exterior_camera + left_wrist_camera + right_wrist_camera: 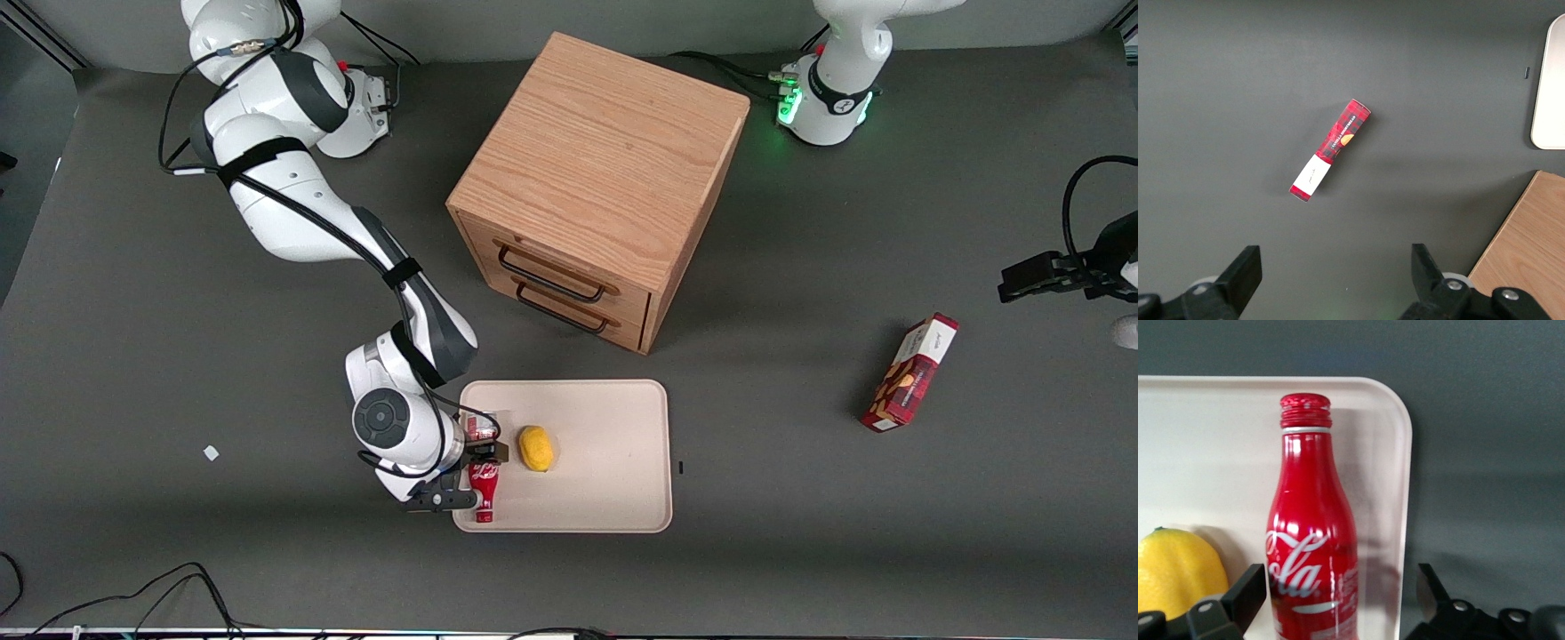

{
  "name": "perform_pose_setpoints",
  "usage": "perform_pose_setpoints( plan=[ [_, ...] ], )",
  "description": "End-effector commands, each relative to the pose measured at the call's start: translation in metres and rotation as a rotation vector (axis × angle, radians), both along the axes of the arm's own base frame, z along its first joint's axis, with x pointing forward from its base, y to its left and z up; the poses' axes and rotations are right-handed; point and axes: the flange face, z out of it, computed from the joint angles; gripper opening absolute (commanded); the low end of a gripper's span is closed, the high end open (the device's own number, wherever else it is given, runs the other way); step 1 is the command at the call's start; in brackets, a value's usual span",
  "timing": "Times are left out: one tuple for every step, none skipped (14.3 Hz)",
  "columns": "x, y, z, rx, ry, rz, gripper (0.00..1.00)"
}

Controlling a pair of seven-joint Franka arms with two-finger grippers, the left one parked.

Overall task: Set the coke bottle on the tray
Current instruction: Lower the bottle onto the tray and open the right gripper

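- The slim red contour coke bottle with white script logo and red screw cap (484, 491) lies on its side on the flat cream-beige rectangular tray with rounded corners and a low rim (605, 498), along the tray edge nearest the working arm and close to the corner nearest the front camera.
- The cap points toward the front camera, and the base end shows beyond the gripper.
- The right arm's black two-finger gripper (1338, 603) sits low over the bottle's lower body. The fingers (1245, 597) stand on either side of it with a visible gap, so the hand is wide and not pinching the bottle.
- Judgement: the open spread together with a bottle resting on the tray surface reads as a release; the bottle's weight appears carried by the tray, not the fingers.
- Judgement: laid flat beside the rim, the bottle has little room to roll off toward the table.
- A yellow lemon (536, 447) rests on the tray just beside the bottle, apart from it, toward the tray's middle.
- Bottle appearance: glossy red skin with bright highlights, a thin silver ring under the ribbed cap, logo facing up, no dents visible.
- A wooden two-drawer oak cabinet with dark handles (596, 191) stands farther from the front camera than the tray, and a red plaid snack box (910, 372) lies toward the parked arm's end of the table.
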Motion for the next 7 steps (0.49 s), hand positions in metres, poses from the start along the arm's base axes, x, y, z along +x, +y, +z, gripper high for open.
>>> perform_pose_setpoints(
  plan=[
    [0.003,0.001,0.008,-0.007,-0.009,0.003,1.00],
    [0.004,0.001,0.009,-0.007,-0.009,0.003,1.00],
    [0.003,0.001,0.010,-0.005,-0.010,0.003,1.00],
    [0.004,0.000,0.011,-0.004,-0.010,0.001,1.00],
    [0.004,-0.002,0.012,-0.008,-0.003,-0.001,1.00],
    [0.003,-0.004,0.018,-0.014,0.014,-0.002,1.00],
    [0.003,-0.006,0.032,-0.019,0.025,-0.003,1.00]
  ],
)
